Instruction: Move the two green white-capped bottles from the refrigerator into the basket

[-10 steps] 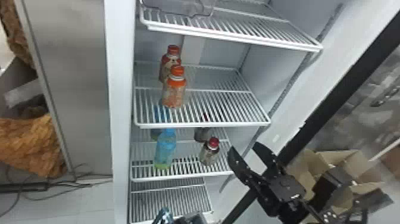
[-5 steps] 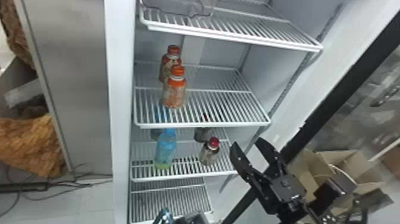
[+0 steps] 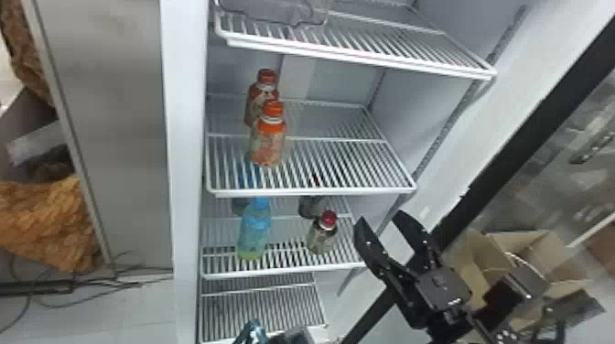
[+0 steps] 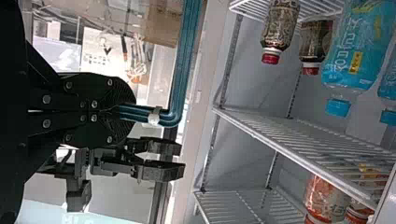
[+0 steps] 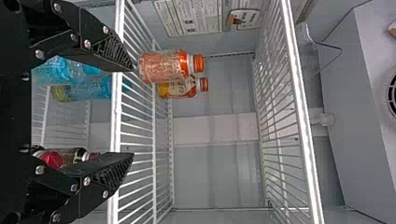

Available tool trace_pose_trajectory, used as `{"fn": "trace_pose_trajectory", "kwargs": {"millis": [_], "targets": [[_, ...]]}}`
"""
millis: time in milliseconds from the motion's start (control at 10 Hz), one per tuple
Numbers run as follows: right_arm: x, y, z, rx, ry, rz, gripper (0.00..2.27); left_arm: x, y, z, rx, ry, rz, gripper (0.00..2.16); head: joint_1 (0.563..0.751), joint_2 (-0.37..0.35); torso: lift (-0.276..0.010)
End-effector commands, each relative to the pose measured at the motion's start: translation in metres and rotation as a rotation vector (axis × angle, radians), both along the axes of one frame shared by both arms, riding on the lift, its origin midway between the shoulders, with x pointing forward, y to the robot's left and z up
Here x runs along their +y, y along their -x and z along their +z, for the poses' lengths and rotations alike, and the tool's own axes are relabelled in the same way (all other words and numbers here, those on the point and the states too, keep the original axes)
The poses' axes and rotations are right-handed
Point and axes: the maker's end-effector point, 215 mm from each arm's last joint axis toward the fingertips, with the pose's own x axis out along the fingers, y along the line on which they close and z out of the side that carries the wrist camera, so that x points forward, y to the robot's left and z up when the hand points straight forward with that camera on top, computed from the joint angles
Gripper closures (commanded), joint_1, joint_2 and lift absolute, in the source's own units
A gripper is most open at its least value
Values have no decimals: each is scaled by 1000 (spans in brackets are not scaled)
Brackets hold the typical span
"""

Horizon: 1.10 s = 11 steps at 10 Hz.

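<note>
Right gripper [image 3: 380,218] up slightly, nothing grasped

Raised a little at the fingertips in the head view, it is near the shelves' right side with its fingers apart and empty. The bottles on the shelves have kept their places, so this small shift has moved no stock.

Largest is the white refrigerator [image 3: 185,114]. Its middle wire shelf [image 3: 311,193] carries two orange-capped juice bottles [image 3: 269,142], one behind the other; the wire shelf below [image 3: 283,273] has a blue-capped bottle [image 3: 255,231] and a dark red-capped bottle [image 3: 322,235], with others behind. Where the green white-capped bottles are, I cannot tell; perhaps already in the basket.

The left gripper [image 4: 134,112] is shut on nothing. If both targets are in, the right arm need only keep clear.
</note>
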Motion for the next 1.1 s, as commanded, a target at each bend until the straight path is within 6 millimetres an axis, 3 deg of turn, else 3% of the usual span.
{"fn": "trace_pose_trajectory", "kwargs": {"millis": [0,1000], "targets": [[0,0,-1,1,-1,-1,446,0,0,0,0,0,0,1216,695,-350,-4],[0,0,2,-6,0,0,446,-1,0,1,-4,1,-7,1214,695,-350,-4]]}}
